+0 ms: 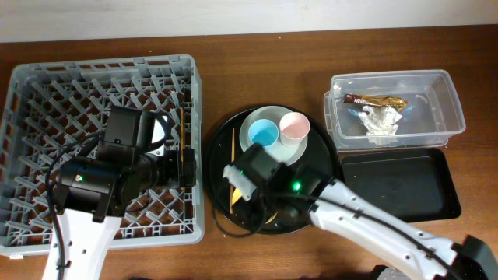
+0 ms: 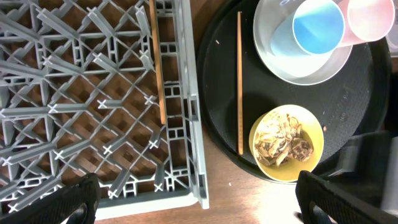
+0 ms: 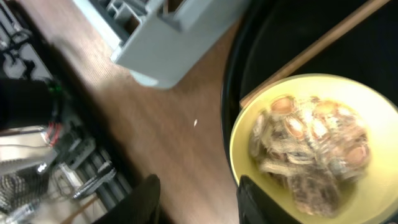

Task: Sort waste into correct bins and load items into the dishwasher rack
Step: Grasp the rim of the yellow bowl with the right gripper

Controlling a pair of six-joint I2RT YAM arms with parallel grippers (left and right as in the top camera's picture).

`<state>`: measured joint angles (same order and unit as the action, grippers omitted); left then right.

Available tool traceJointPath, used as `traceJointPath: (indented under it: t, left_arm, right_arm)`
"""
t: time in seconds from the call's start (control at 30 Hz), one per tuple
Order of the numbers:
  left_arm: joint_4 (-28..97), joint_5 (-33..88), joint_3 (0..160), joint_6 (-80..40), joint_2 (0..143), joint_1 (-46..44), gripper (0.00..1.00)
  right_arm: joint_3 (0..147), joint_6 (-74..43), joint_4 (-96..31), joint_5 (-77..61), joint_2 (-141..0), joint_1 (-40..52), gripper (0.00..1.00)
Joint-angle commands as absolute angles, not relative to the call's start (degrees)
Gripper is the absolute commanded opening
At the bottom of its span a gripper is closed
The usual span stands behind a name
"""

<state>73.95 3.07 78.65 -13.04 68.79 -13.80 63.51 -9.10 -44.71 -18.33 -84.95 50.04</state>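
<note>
The small yellow bowl point(image 3: 249, 124) holds brownish food scraps point(image 3: 311, 149) and sits at the front left of the round black tray point(image 1: 323, 167). My right gripper point(image 3: 202, 202) is open, one finger over the bowl's rim and the other over the table. It hides most of the bowl from overhead point(image 1: 236, 196). On the pale plate point(image 1: 292, 154) stand the light blue cup point(image 1: 263, 134) and the pink cup point(image 1: 294, 127). One chopstick point(image 2: 239, 81) lies on the round tray and another point(image 2: 158, 62) lies in the grey rack point(image 1: 47, 93). My left gripper point(image 2: 199, 208) is open and empty over the rack's right edge.
The clear tub point(image 1: 447, 101) at the back right holds the white napkin point(image 1: 381, 122) and the foil wrapper point(image 1: 377, 100). The shallow black rectangular tray point(image 1: 397, 187) lies in front of it. The right arm reaches in from the front right.
</note>
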Motion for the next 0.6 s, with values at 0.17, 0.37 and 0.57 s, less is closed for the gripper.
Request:
traceJointPath:
  t: [0.17,0.37,0.57]
  left_arm:
    - [73.87,3.46,79.02,-12.75,68.55,-13.82,0.99]
    - [73.84,3.44,79.02,-12.75,68.53,-13.82,0.99]
    - [73.87,3.46,79.02,-12.75,68.55,-13.80,0.99]
  right_arm:
    - [52.97,-15.79,-29.04,-8.14,-89.34,54.02,0.45]
    - [53.12,-16.64,-27.09,-8.08,-93.73,54.04,0.29]
    - [54.02,-20.67,-30.11,-3.16,-93.47,53.89,0.18]
